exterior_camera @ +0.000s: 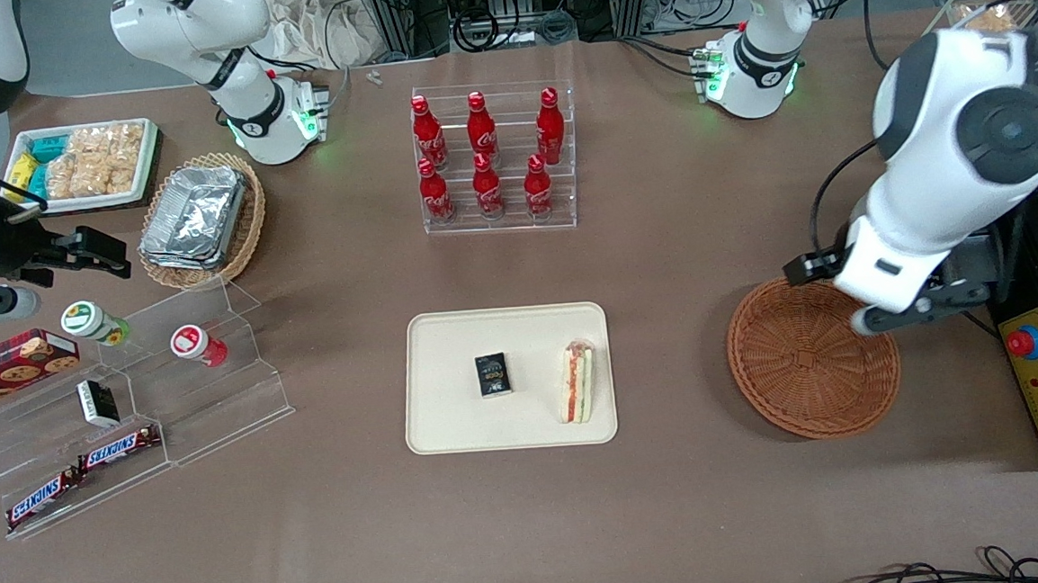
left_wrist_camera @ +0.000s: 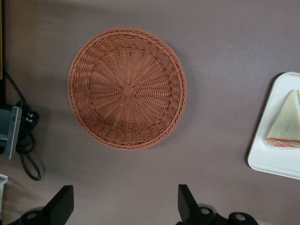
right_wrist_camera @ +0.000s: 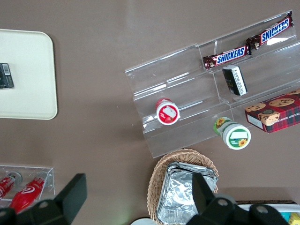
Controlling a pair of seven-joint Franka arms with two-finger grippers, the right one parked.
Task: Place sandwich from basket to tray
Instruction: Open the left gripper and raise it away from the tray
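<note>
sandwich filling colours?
Orange-red and green layers in the sandwich, clearest in the front view; the open gripper is above the basket.

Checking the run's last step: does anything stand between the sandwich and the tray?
No. The sandwich already lies on the tray, beside a small black packet. The basket holds nothing, and the gripper hangs above it, jaws open.

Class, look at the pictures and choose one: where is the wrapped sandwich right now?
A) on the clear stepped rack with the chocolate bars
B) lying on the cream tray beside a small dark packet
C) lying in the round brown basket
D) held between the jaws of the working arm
B: the sandwich lies on the tray beside the small dark packet, while the basket holds nothing and the gripper hangs above it, jaws open.
</note>
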